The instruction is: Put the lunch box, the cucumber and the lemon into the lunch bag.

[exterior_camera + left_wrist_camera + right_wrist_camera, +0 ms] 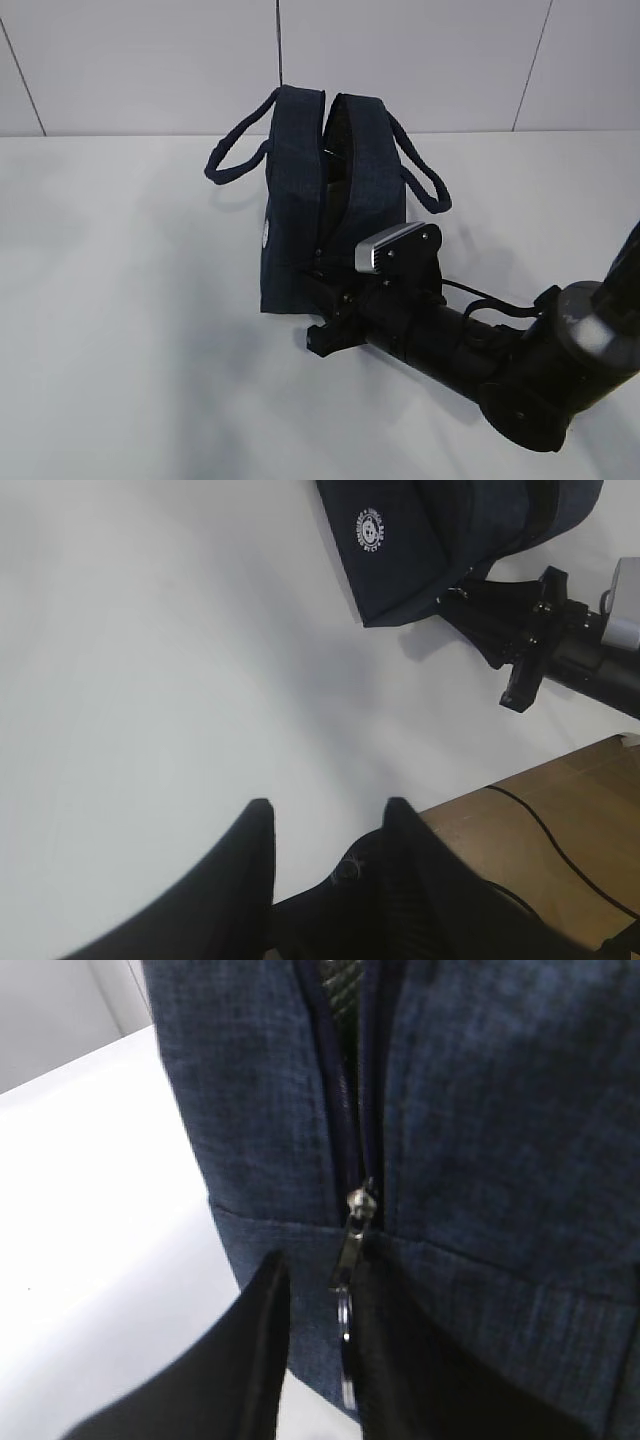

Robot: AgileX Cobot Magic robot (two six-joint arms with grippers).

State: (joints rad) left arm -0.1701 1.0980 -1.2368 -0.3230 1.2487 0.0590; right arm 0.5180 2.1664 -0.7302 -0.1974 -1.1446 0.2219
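Observation:
The dark navy lunch bag (290, 200) stands upright on the white table (120, 320), its top gaping open between two loop handles. My right gripper (325, 295) is low at the bag's near end. In the right wrist view the right gripper (322, 1260) is mostly closed, with the silver ring pull (345, 1330) hanging from the zipper slider (360, 1203) between its fingers, close against the right finger. My left gripper (328, 802) hovers open and empty over bare table, well short of the lunch bag (400, 550). The lunch box, the cucumber and the lemon are out of view.
A brown wooden surface (560, 800) with a black cable lies past the table's edge beside my left gripper. A tiled white wall (420, 60) rises behind the bag. The right arm (500, 350) stretches across the table's front right.

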